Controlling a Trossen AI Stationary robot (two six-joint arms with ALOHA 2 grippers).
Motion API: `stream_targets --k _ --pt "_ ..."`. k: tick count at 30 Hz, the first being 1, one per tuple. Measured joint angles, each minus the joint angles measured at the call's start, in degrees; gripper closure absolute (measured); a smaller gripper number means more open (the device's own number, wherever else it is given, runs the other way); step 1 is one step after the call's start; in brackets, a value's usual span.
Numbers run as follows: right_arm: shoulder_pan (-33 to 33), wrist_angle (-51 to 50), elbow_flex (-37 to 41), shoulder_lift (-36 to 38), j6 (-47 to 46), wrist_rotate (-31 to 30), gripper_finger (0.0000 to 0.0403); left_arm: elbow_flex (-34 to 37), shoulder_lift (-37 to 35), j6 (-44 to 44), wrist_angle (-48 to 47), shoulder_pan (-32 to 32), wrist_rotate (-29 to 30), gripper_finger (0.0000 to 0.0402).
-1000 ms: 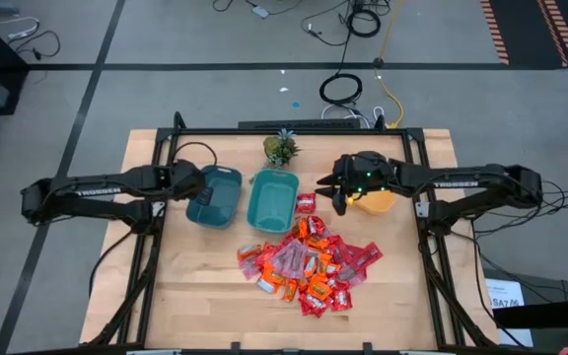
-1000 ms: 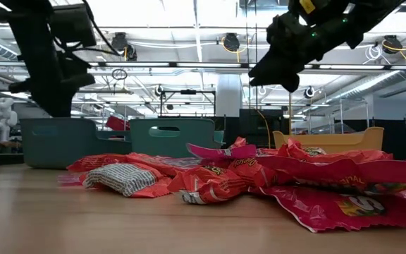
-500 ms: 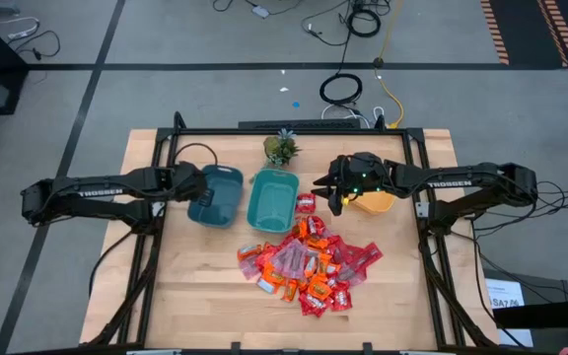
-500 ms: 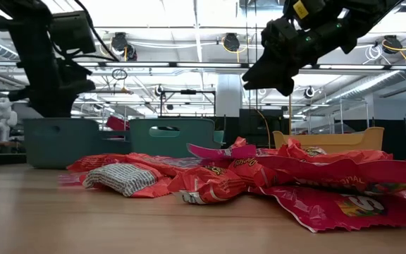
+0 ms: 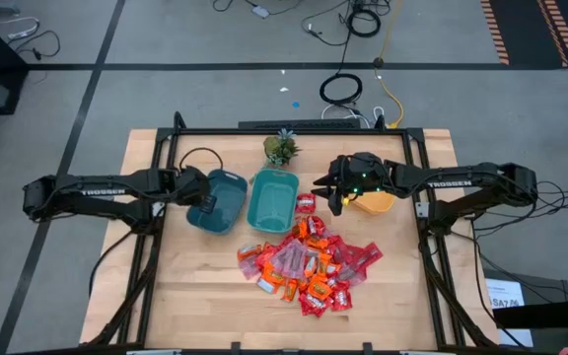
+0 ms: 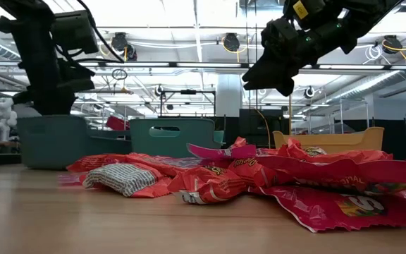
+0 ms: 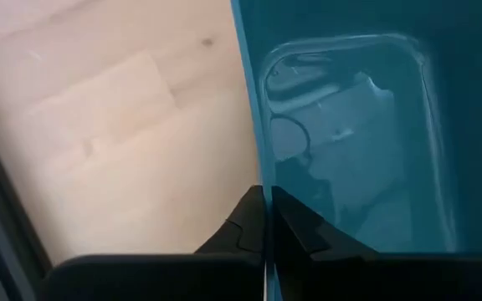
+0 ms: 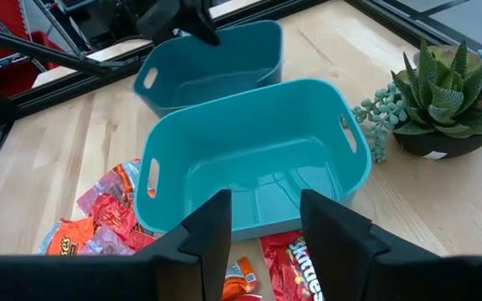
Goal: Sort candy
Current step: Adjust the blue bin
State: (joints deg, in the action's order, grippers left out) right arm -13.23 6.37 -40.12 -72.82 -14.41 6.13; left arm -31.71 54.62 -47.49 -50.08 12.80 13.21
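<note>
As we looked down from the high view, nearly all the small shiny red, orange and pink-purple wrapped candies [image 5: 309, 263] lay heaped on the wooden tabletop [image 5: 195, 286], near the light teal plastic bin [image 5: 271, 200]. That bin looked bare, the dark teal plastic bin [image 5: 217, 200] beside it showed nothing we could make out, and the orange bowl [image 5: 375, 202] lay partly under the right arm, so we judged the sorting barely begun. The left claw [image 5: 205, 201] sat at the dark bin's rim; the right claw [image 5: 331, 193] hovered near a red packet [image 5: 306, 203] lying apart from the heap.

From the low view, the pile [image 6: 259, 176] spread in front of all three containers, and both claws hung above the tabletop.

Through the left wrist view, our left claw [image 7: 266, 219] was pinched on the dark bin's wall [image 7: 248, 109], no candy inside that we could see.

Through the right wrist view, the right claw [image 8: 266, 219] stood part open and empty beside the light bin [image 8: 253, 167], which held nothing.
</note>
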Motion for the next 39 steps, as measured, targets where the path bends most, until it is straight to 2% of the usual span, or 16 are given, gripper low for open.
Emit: stream_targets --k 2,6,11,14,21,27,33,39 --pt "0.0 0.5 0.0 0.0 0.5 -0.4 0.0268 0.0 -0.1 -0.7 -1.1 -1.6 -1.5 0.0392" --pt "0.0 4.8 0.0 -0.6 2.2 -0.7 0.0268 -0.1 -0.2 -7.6 -5.0 -7.0 -2.4 0.0392" --pt "0.0 14.2 0.0 -4.5 6.8 -0.5 0.0268 0.0 -0.9 -18.2 -7.6 -16.2 -2.7 0.0392" --pt "0.2 15.1 -1.6 -7.9 11.2 -0.4 0.0268 -0.1 -1.1 -23.1 -7.7 -20.8 -2.1 0.0392" --pt "0.8 5.0 -13.8 -17.7 17.2 -0.2 0.0268 -2.6 -1.0 -31.8 -11.5 -28.3 -1.4 0.0393" --pt "1.0 -10.4 -29.3 -26.1 29.8 -0.2 0.0268 -2.6 -0.8 -36.1 -11.8 -32.5 -0.2 0.0393" --pt "1.2 -25.3 -44.8 -33.9 36.4 -0.4 0.0268 -2.6 -0.8 -36.3 -11.8 -34.2 0.2 0.0393" --pt "1.4 -27.7 -49.1 -37.2 36.5 -0.3 0.0268 -2.7 -0.8 -37.8 -11.9 -34.7 2.9 0.0393"
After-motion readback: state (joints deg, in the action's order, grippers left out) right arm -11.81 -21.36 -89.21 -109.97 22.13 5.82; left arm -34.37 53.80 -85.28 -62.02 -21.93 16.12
